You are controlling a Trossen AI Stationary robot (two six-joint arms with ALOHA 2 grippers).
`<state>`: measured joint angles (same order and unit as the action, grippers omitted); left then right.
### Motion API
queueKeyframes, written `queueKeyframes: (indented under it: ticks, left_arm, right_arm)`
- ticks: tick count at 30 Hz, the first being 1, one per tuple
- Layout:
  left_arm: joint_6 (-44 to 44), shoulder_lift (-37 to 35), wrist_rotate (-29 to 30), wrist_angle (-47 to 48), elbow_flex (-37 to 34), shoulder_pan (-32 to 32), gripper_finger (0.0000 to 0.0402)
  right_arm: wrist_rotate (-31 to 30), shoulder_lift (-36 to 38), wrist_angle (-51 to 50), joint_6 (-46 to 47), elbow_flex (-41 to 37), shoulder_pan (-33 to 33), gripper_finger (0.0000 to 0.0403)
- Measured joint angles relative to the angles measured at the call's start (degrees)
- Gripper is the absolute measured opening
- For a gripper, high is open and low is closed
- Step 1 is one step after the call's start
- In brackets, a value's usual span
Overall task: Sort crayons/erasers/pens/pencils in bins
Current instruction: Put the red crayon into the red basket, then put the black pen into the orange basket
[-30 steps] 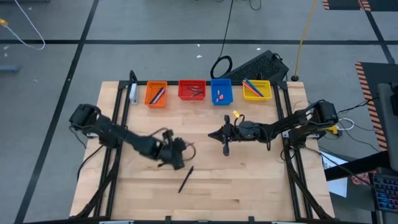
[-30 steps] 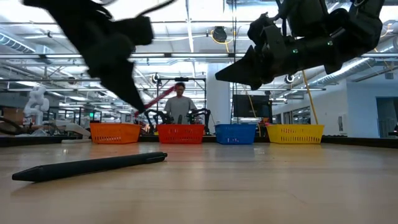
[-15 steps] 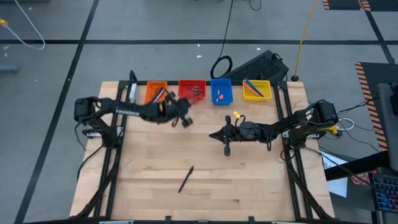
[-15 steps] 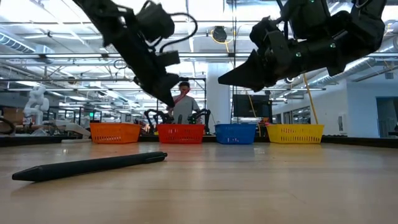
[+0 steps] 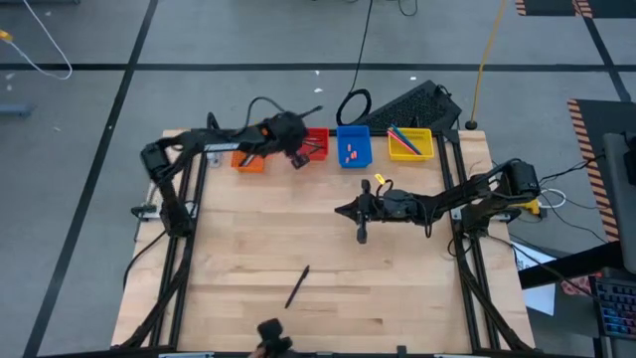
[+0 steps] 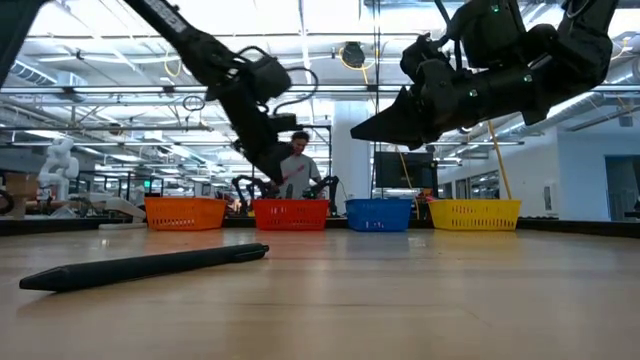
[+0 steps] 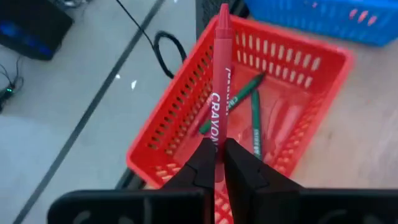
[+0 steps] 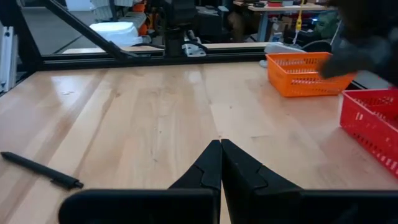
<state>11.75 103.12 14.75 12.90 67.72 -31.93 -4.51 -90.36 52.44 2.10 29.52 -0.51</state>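
My left gripper (image 5: 297,156) hangs over the red bin (image 5: 317,142) at the far edge, shut on a red crayon (image 7: 219,93). Green sticks (image 7: 255,124) lie in that bin. An orange bin (image 5: 247,158), a blue bin (image 5: 354,147) holding small pink-red erasers, and a yellow bin (image 5: 409,145) holding coloured sticks stand in the same row. A dark pen (image 5: 297,286) lies flat on the table near the front. My right gripper (image 5: 338,212) hovers shut over the table's middle, pointing toward the left edge, holding nothing. My left gripper pinches the crayon between its two fingers (image 7: 202,165) at the end nearest the wrist (image 7: 216,146). The crayon runs on past the fingertips, in line with them. It is lifted clear, with its free tip (image 7: 222,12) above the red bin's far rim.
A dark keyboard (image 5: 412,102) and a cable loop lie on the floor beyond the bins. A person (image 6: 295,170) stands in the room behind the red bin. Bare wood lies between the pen and the bins.
My left gripper has travelled from the table's middle, near the dark pen, up and toward the far edge. It has carried the red crayon along and now stands over the red bin. The pen and my right gripper have stayed put.
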Motion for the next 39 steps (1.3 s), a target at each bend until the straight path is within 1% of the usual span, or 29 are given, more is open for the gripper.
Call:
queueKeyframes:
  ticks: [2,4,6,8,13,19,21,27,30,34,36,39]
  left_arm:
    - [1.29,3.52,-1.32,1.72,4.58,-1.10,0.0017]
    - [1.76,6.42,-3.27,6.12,7.83,-2.25,0.0015]
    - [2.68,9.08,-4.63,7.77,10.99,-3.11,0.0013]
    - [3.41,11.19,-4.78,10.70,12.96,-3.56,0.0014]
    - [4.78,13.92,-6.93,12.77,14.97,-4.06,0.0018]
    - [5.79,14.05,-7.83,12.84,15.00,-4.11,0.0021]
    - [5.84,14.05,-8.85,12.97,15.01,-4.11,0.0028]
    - [5.63,14.05,-9.53,13.34,15.01,-4.11,0.0084]
    - [5.93,14.05,-8.55,13.47,15.00,-4.01,0.0099]
    - [6.18,12.24,-4.44,14.39,15.02,-3.29,0.0094]
    - [6.12,9.62,-3.49,15.80,15.15,-2.63,0.0083]
    - [3.82,5.25,-2.81,17.10,15.28,-0.47,0.0056]
  right_arm:
    - [0.08,0.01,0.02,-0.21,0.00,-0.03,0.0000]
    - [0.11,0.02,-0.06,-0.17,0.00,-0.02,0.0000]
    - [0.11,0.03,-0.40,-0.13,0.00,-0.04,0.0000]
    - [0.10,0.03,-0.44,-0.19,0.00,-0.04,0.0000]
    - [0.11,0.03,-0.41,-0.37,0.00,-0.04,0.0000]
    - [0.11,0.03,-0.44,-0.83,0.00,-0.04,0.0000]
    - [0.13,0.03,-0.44,-0.84,0.00,-0.04,0.0000]
    - [0.13,0.03,-0.42,-0.87,0.00,-0.04,0.0000]
    - [0.13,0.03,-0.43,-1.20,0.00,-0.04,0.0000]
    - [0.09,0.03,-0.44,-2.38,0.00,-0.20,0.0000]
    - [0.06,0.03,-0.44,-3.21,0.00,-0.36,0.0000]
    - [0.04,0.03,0.35,-4.62,-0.88,-0.83,0.0000]
